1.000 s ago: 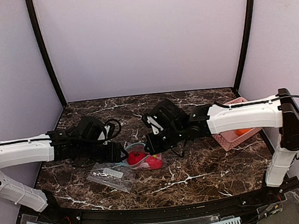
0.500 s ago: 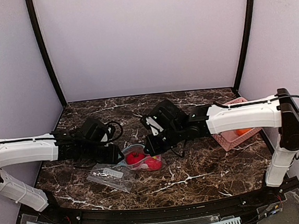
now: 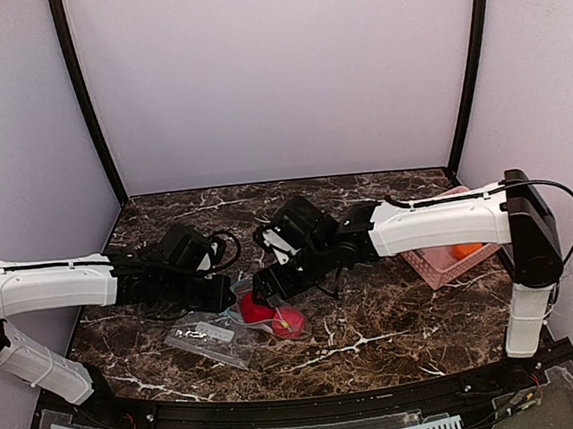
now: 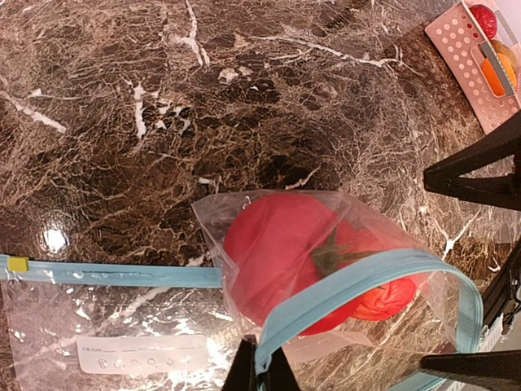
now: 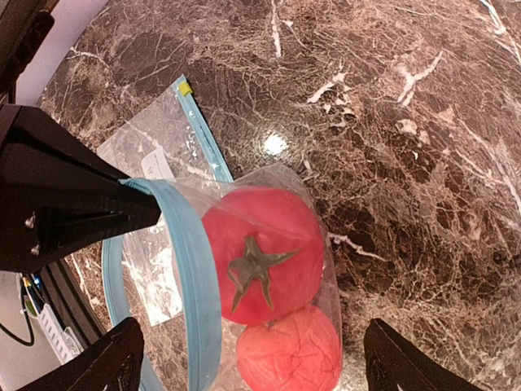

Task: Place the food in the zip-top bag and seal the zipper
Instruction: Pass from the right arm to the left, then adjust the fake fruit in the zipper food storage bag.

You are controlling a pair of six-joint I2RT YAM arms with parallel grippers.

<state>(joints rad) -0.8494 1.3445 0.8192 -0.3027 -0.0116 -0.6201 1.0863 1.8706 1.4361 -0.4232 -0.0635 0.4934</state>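
Plain pale walls [image 3: 274, 75] and black corner posts [image 3: 84, 102] are enclosing a dark marbled bench [image 3: 407, 329] where two white robot arms [image 3: 438, 223] are working, suggesting a robotics lab booth.

Bright even light, sharp focus, small glare spots on marble table [image 5: 274, 144]

Pink basket [image 4: 472, 61] half outside the left-wrist view's corner, lower red fruit [image 5: 289, 357] partly below the right-wrist view's edge.
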